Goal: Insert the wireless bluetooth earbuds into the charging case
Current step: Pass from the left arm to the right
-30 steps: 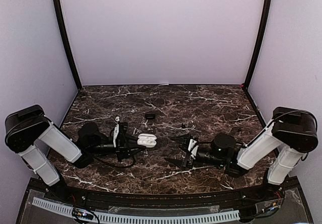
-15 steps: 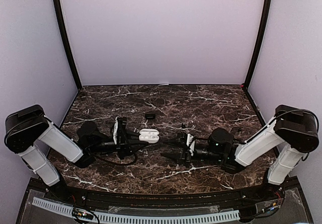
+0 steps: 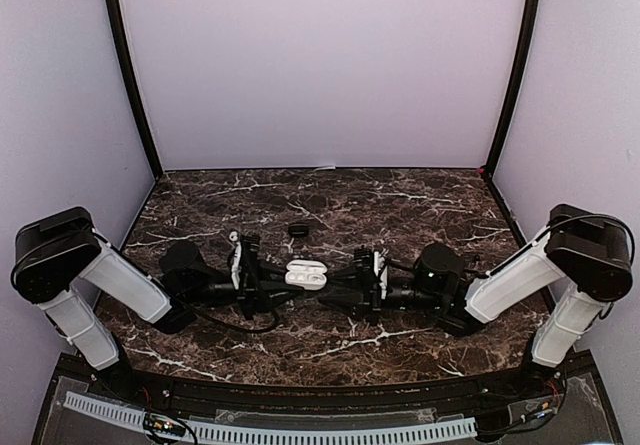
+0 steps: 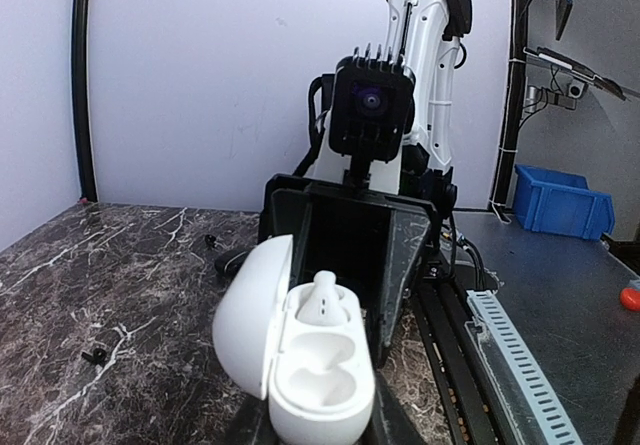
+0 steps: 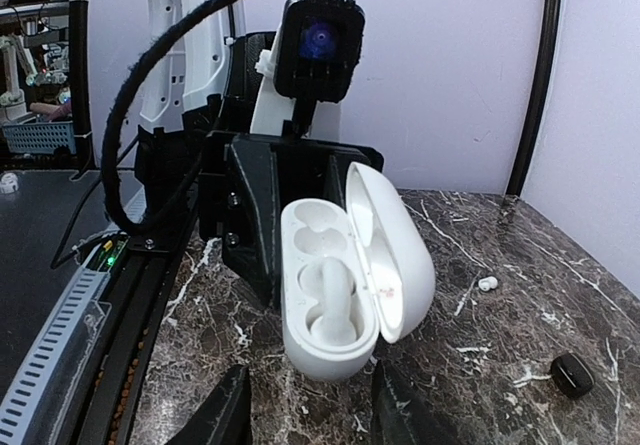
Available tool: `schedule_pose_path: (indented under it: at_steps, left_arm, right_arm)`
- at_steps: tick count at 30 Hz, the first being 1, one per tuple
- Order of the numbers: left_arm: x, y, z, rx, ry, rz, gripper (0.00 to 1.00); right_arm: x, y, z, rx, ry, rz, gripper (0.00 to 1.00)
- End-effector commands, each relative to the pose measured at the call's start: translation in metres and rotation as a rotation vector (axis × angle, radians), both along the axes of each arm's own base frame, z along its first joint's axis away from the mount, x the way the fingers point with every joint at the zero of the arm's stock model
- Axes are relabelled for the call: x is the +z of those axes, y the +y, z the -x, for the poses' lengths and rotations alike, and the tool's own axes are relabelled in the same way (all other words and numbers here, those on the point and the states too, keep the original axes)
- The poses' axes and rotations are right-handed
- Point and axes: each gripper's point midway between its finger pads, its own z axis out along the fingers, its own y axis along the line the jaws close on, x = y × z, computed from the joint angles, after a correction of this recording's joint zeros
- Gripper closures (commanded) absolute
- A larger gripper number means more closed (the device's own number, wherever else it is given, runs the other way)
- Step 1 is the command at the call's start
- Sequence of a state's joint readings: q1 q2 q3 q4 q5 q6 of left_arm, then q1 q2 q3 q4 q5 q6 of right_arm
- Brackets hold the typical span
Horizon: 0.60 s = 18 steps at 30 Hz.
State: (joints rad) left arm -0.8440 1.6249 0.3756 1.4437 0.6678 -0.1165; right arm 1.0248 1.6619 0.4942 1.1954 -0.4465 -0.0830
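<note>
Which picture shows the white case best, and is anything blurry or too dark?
Top view: even light, no glare, but the white case is tiny and the black case nearly vanishes on the dark table. Left wrist view: best, the white case is big and sharp, with soft shade inside. Right wrist view: also sharp; the loose white earbud is just a speck.

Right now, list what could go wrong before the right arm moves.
The right gripper straddles the open case held by the left gripper; closing there could knock it loose. A jolt may tip out the one seated earbud. The other slot is empty; a white bud lies loose on the table.
</note>
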Motion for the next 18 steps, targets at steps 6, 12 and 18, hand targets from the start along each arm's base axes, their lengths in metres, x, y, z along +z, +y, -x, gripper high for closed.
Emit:
schedule_pose_path:
  at_steps: [6, 12, 18]
  left_arm:
    - [0.0107, -0.0080, 0.0037, -0.031, -0.052, 0.034, 0.99]
    - [0.0080, -0.0093, 0.0043, -0.034, -0.061, 0.029, 1.00]
    - [0.0089, -0.0087, 0.0043, -0.028, -0.066, 0.034, 0.98]
  right_arm:
    - [0.0157, 0.0048, 0.0033, 0.064, 0.036, -0.046, 0.61]
    - [0.0161, 0.0056, 0.0033, 0.080, 0.055, -0.049, 0.75]
    - [0.0156, 0.0040, 0.0023, 0.080, 0.059, -0.048, 0.80]
